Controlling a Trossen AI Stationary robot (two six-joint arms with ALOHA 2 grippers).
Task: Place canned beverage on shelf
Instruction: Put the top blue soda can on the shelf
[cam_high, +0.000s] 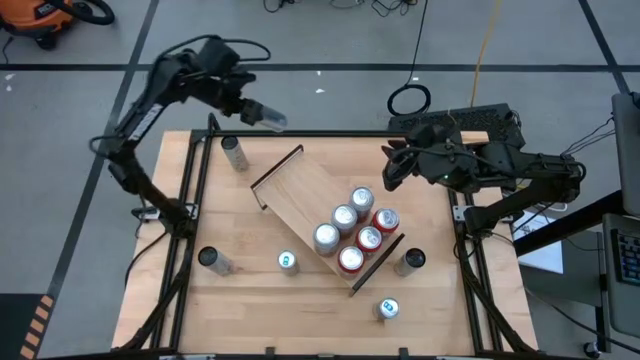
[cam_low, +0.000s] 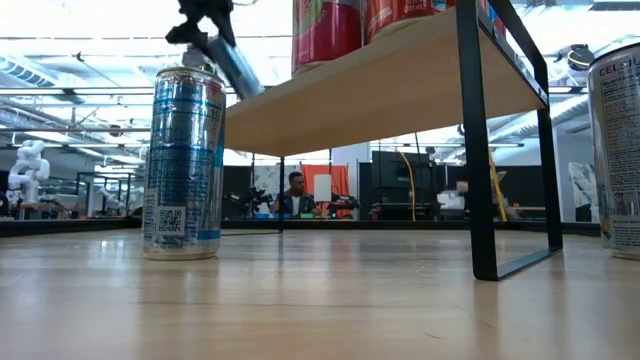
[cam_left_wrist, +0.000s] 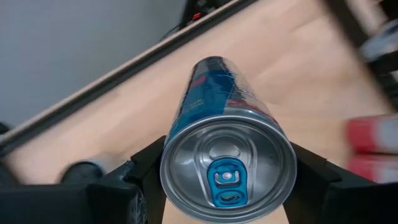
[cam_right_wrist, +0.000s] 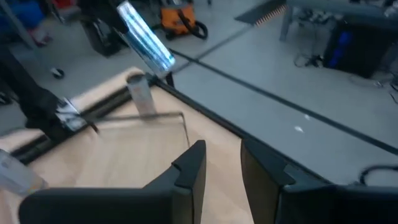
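High view shows my left gripper (cam_high: 250, 108) clamped around a slim blue-and-silver beverage can (cam_high: 266, 117), carried tilted in the air above the desk's (cam_high: 250, 290) far left edge. The can is smooth, glossy aluminium with a blue pull tab on its round lid. My left arm reaches up and over from the desk's left side, elbow bent. The shelf (cam_high: 300, 195), a pale wood board with thin black metal rails, sits diagonally mid-desk; six cans, red and silver, cluster at its near right end (cam_high: 355, 232). My right gripper (cam_high: 388, 170) hovers by the far right corner, its dark fingers narrowly apart and empty.
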